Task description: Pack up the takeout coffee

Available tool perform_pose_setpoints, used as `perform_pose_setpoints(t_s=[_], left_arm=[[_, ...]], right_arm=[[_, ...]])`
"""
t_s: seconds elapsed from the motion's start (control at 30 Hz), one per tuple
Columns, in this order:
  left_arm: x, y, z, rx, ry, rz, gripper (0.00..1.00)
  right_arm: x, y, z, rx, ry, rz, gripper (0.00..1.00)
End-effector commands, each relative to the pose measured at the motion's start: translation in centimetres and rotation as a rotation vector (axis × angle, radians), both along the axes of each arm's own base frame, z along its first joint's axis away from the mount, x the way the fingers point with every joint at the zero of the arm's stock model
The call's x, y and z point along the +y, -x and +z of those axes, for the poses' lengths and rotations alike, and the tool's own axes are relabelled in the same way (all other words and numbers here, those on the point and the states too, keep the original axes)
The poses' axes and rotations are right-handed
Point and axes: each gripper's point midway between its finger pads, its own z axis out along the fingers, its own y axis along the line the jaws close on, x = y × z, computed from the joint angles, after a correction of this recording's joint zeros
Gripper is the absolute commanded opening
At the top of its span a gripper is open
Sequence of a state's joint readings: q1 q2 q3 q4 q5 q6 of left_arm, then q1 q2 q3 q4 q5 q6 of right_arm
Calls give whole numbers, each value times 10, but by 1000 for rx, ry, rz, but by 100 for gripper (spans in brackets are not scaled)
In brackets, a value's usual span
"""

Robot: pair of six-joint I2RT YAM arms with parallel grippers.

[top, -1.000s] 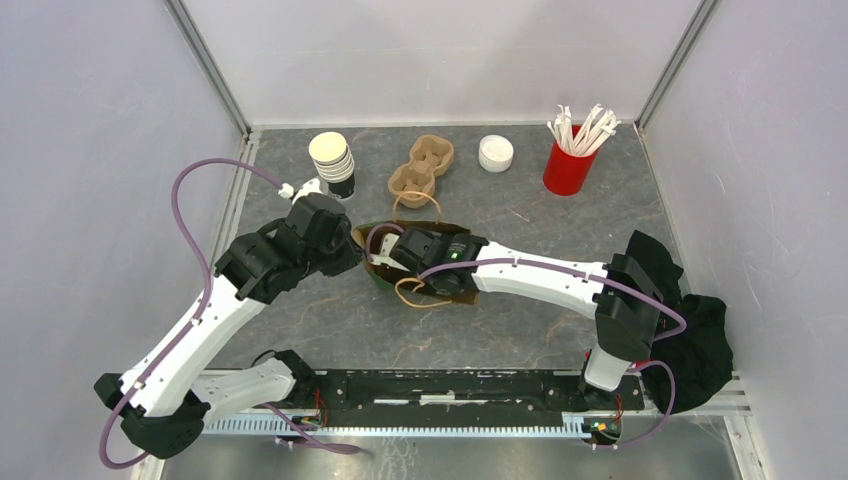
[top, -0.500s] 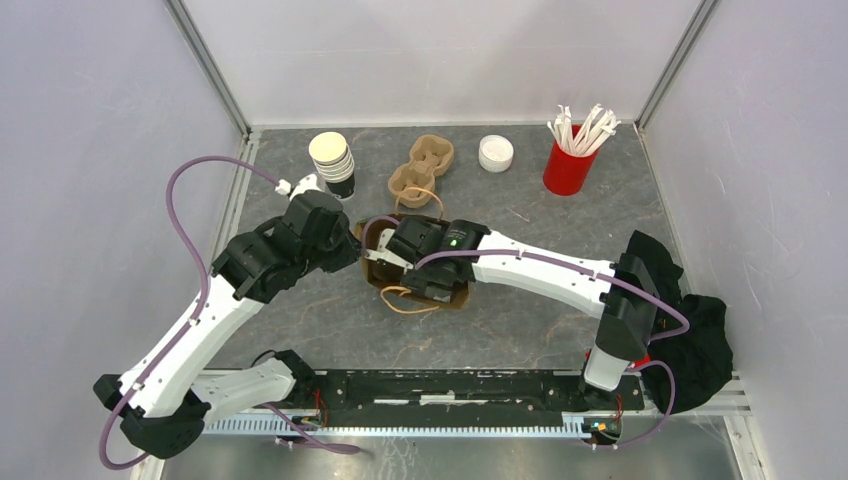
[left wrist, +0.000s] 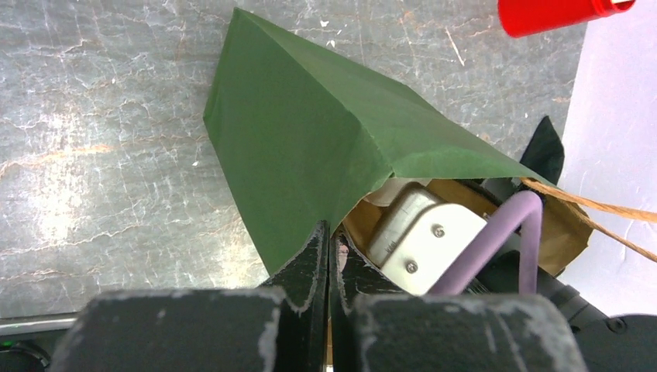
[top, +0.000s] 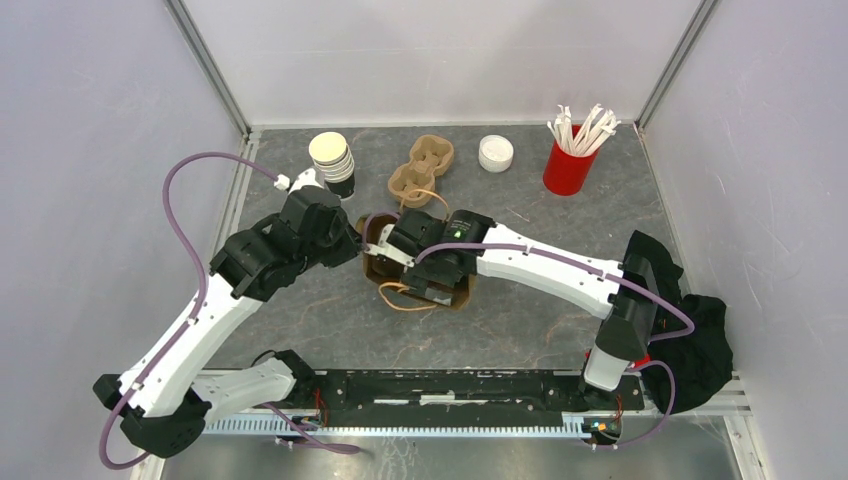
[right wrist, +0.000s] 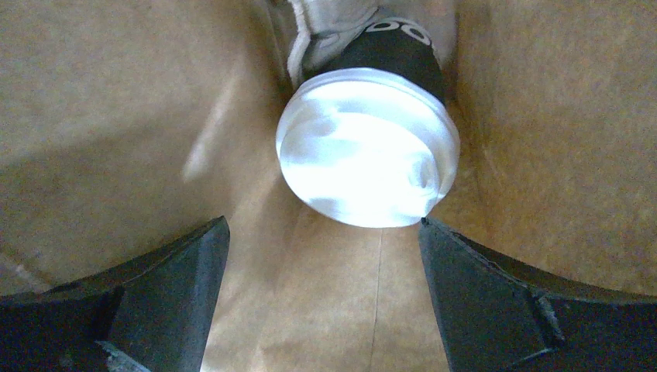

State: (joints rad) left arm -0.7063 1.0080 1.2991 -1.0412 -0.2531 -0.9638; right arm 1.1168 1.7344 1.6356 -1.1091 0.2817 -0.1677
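Observation:
The takeout coffee point(right wrist: 366, 151) lies deep inside a paper bag point(right wrist: 116, 116), its white lid facing the right wrist camera and its dark body point(right wrist: 395, 46) behind it. My right gripper point(right wrist: 322, 225) is inside the bag, open, with its fingers on either side just short of the lid and nothing between them. From above the bag point(top: 455, 297) sits mid-table, green outside point(left wrist: 310, 132) and brown inside. The coffee is hidden there by the right gripper point(top: 385, 250). My left gripper point(left wrist: 331, 240) is shut on the bag's rim, at the bag's left side point(top: 355, 245).
At the back stand a stack of lidless cups point(top: 332, 160), a cardboard cup carrier point(top: 422, 168), a stack of white lids point(top: 495, 153) and a red cup of straws point(top: 570, 165). A black cloth point(top: 700, 340) lies at the right edge.
My right arm's head has risen a little inside the bag. The bag has stayed in about the same place. The left gripper shifted only slightly.

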Motion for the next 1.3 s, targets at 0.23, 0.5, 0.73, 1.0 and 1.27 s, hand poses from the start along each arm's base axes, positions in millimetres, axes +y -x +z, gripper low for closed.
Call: perform_pose_setpoints(t_s=[0.23,0.5,0.73,1.0,1.27], left_arm=[[-26,-5,23,-45,101,-75,2],[-28,-7,22,-23,103,-59,2],[-31,-6,19,15,134,-30,2],[-35,1,19,79,213,23,2],[-31,8,13,110,280,84,2]], right_arm=[[24,-11,57,-89,-179,-81,98],[22,-2,84,-83,-281,-71,96],[17,6,137,-110,-412,-68,85],[-3,-1,208,-233,-551,-147,93],[-64,-37,251,-439,-661,-425,98]])
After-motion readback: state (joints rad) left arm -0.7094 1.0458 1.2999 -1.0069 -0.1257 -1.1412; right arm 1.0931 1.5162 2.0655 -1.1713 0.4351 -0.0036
